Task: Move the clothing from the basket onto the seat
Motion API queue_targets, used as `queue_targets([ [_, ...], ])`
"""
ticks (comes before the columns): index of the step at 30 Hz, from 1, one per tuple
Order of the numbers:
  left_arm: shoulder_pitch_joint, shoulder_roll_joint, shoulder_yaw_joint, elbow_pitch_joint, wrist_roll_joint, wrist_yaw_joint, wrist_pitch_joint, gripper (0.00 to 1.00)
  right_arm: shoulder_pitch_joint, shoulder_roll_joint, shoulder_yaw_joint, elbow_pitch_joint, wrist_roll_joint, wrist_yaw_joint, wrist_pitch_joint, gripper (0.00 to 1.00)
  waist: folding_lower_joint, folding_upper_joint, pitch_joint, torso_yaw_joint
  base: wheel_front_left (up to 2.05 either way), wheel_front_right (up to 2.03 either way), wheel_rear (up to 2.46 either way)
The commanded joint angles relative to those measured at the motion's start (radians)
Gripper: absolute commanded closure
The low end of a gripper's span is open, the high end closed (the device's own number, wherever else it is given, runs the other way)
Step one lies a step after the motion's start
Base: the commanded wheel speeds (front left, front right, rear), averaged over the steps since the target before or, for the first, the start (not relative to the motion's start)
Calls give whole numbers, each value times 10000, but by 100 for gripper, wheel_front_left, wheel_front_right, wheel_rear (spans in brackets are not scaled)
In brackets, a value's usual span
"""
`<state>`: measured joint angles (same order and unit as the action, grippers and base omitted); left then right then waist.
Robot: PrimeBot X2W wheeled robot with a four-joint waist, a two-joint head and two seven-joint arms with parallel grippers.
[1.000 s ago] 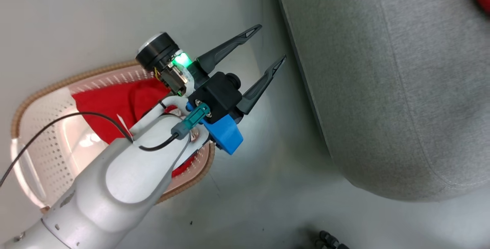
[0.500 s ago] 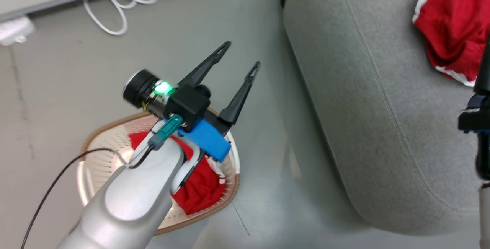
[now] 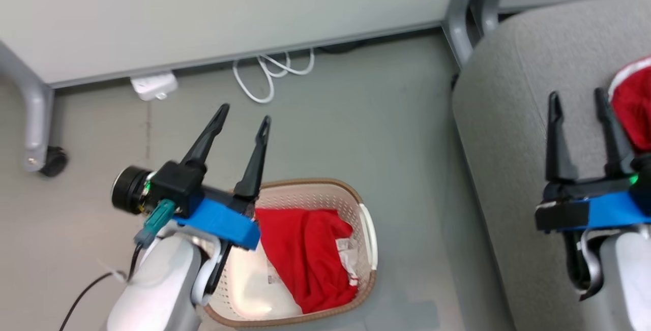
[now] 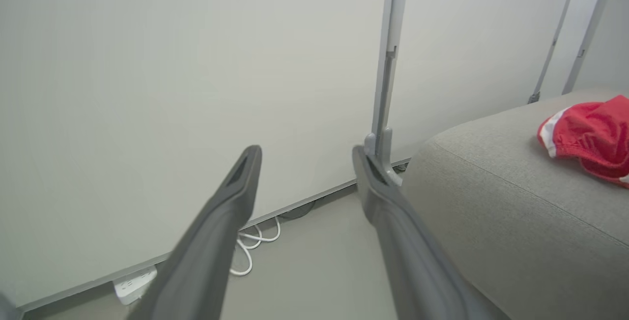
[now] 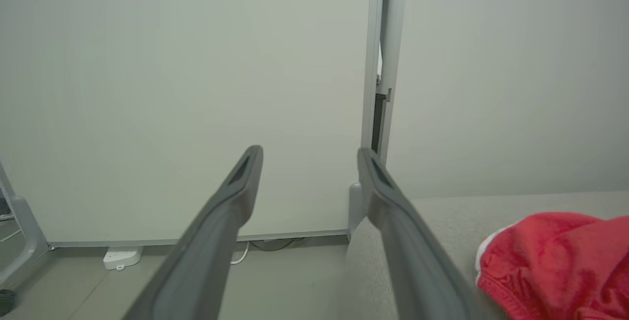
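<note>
**Tools wide; garments divided**
The left tool (image 3: 244,113) and right tool (image 3: 576,94) stand wide, holding nothing. One red garment (image 3: 305,254) lies in the laundry basket (image 3: 305,182); the second red garment (image 3: 633,112) rests on the sofa cushion (image 3: 508,117), beside the right tool.

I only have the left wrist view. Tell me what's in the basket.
Observer: One red garment lies in the basket, bunched toward its right side.
Operator: Give me the left gripper's place relative to that basket.
Observer: In the head view the left gripper overlaps the basket's left edge, with its fingers pointing away toward the wall, not down at the cloth.
Operator: Now report the right gripper.
Observer: The right gripper is open and empty over the seat, just left of the other red garment.
</note>
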<state>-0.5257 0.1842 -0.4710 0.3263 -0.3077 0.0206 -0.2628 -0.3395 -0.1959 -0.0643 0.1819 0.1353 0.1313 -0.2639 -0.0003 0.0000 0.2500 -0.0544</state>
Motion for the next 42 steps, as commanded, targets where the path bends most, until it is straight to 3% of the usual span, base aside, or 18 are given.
queue_targets([
  [1,324,-21,254,-77,82,29,-29,0,275,116,114,-26,-24,-10,-9,0,3,0,-574,529,0,0,0],
  [16,2964,-850,2481,-710,984,-573,-29,0,2447,941,499,-264,-42,-11,-9,0,3,0,-1933,1122,0,0,0],
  [24,3623,-1126,2972,-685,1324,-845,-29,0,3278,1211,510,-203,-107,-11,-9,0,3,0,-2364,1008,0,0,0],
  [42,3956,-1313,3429,-465,1618,-1180,-29,0,3451,1435,492,-45,-49,-11,-9,0,3,0,-2556,925,0,0,0],
])
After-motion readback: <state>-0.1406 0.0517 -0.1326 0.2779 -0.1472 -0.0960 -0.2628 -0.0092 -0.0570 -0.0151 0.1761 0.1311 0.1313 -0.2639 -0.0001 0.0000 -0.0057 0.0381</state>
